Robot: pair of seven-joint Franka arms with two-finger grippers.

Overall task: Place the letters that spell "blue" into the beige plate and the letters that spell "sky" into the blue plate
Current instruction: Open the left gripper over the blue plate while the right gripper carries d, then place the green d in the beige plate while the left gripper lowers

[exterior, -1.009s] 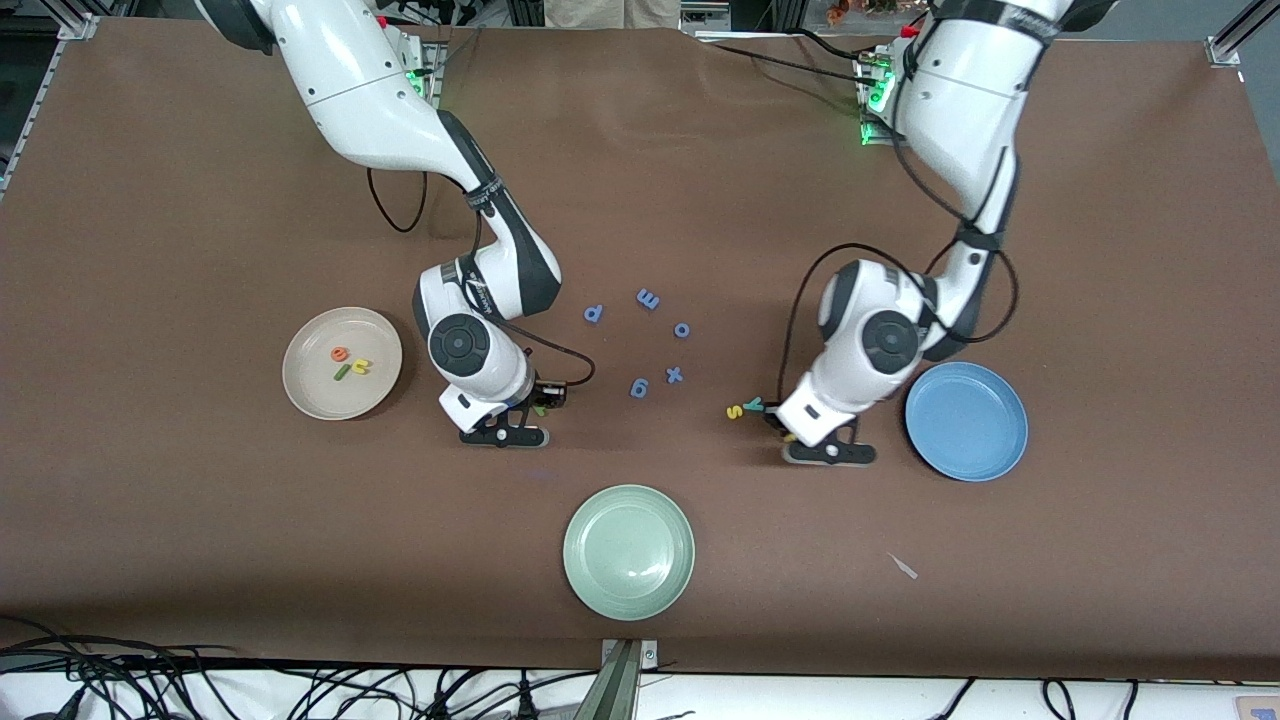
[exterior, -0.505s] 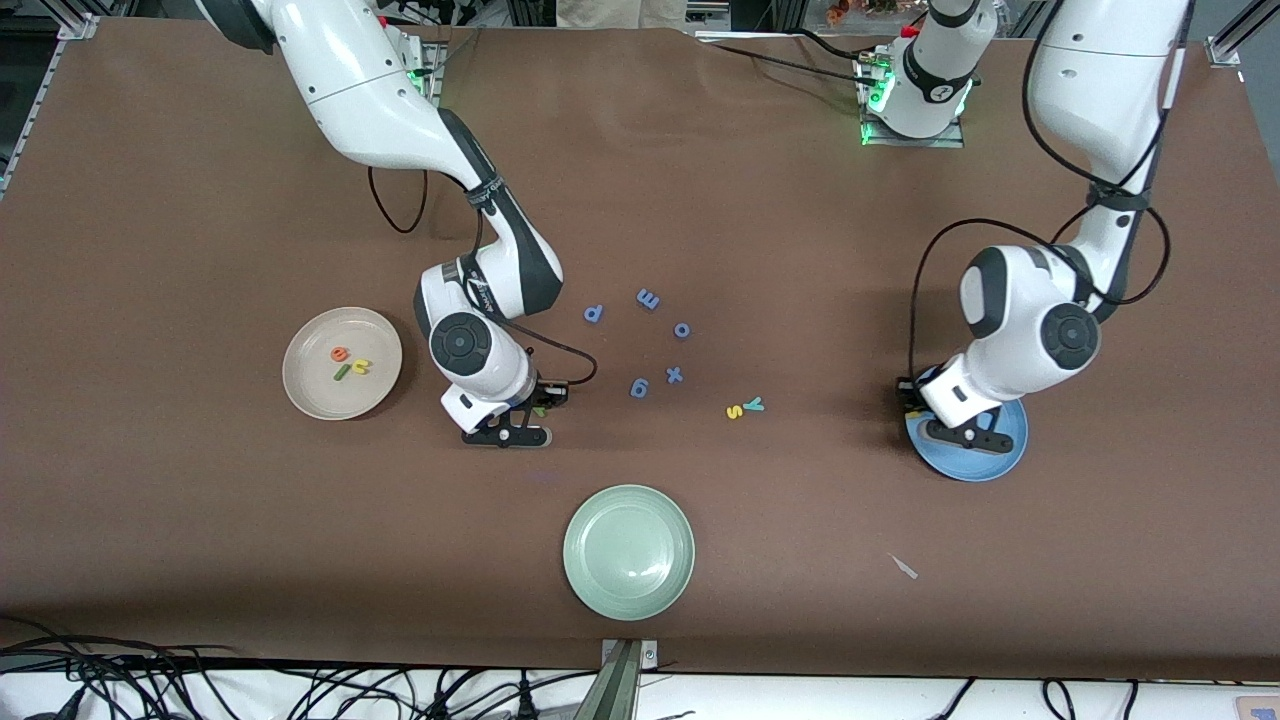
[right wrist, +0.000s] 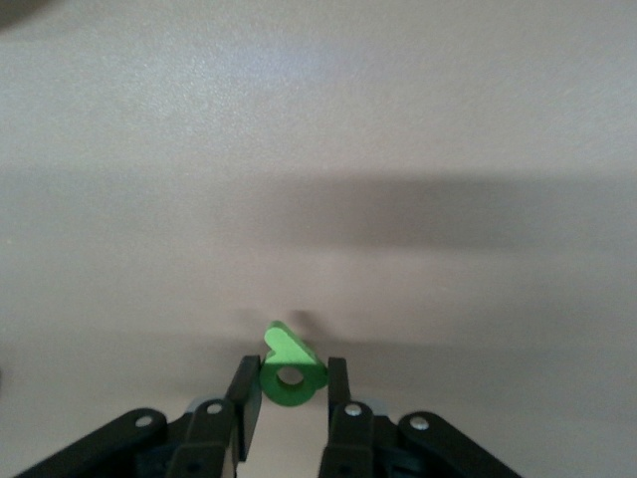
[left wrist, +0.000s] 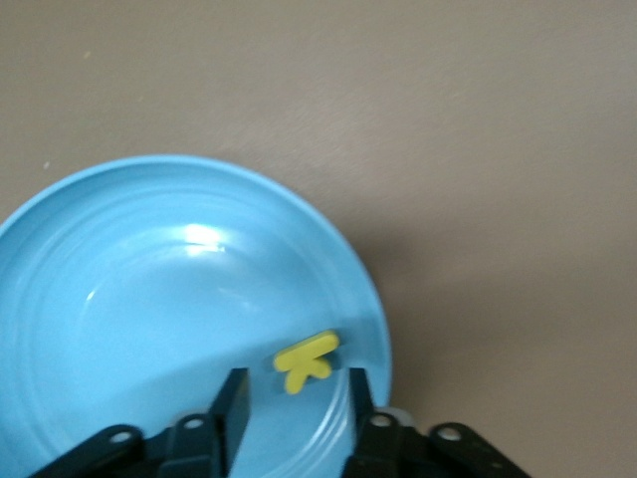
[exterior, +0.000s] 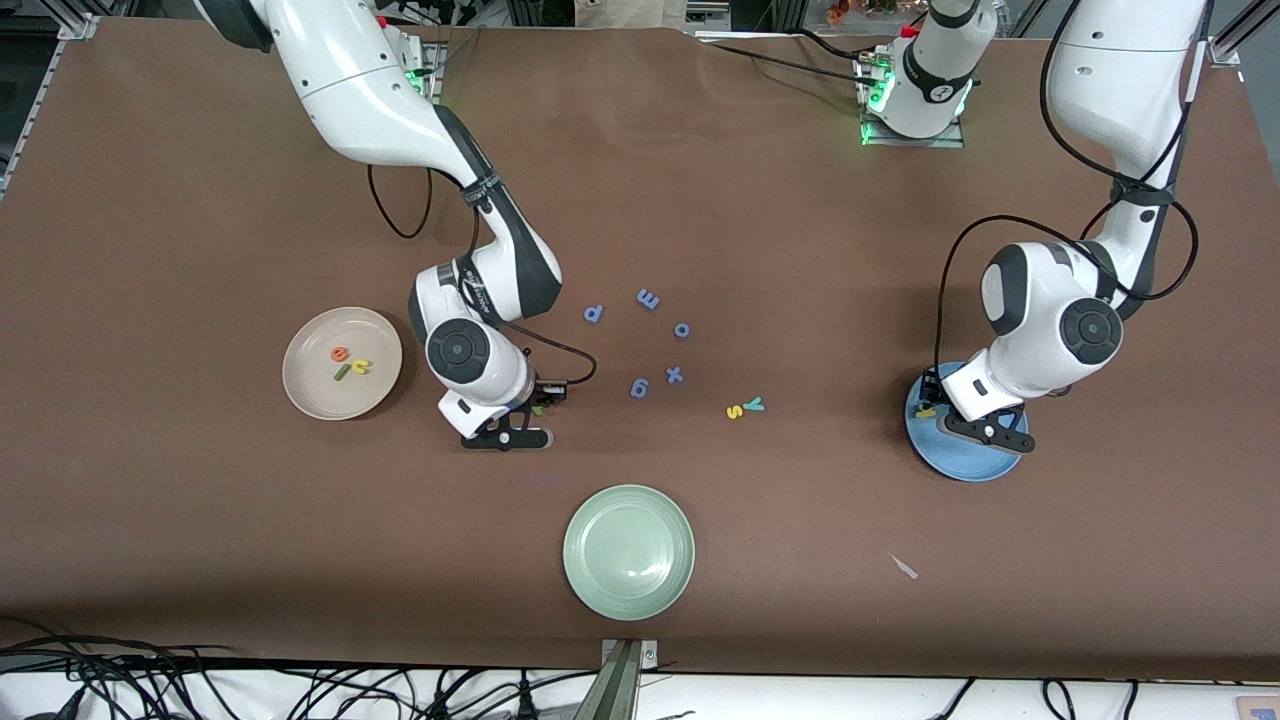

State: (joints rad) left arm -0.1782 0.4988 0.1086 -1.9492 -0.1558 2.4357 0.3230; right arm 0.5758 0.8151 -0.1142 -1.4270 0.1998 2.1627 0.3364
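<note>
Two plates matter here: the beige plate toward the right arm's end of the surface holds the orange e, the yellow u and the thin green l, while the blue plate toward the left arm's end holds the yellow k. The left gripper hangs low over the blue plate, its jaws parted with the k lying free on the plate between them. The right gripper is down at the surface between the beige plate and the five blue letters, its jaws closed narrowly on the green b. The yellow s and teal y lie touching on the bare surface, between the blue letters and the blue plate. A pale green plate sits near the front edge.
</note>
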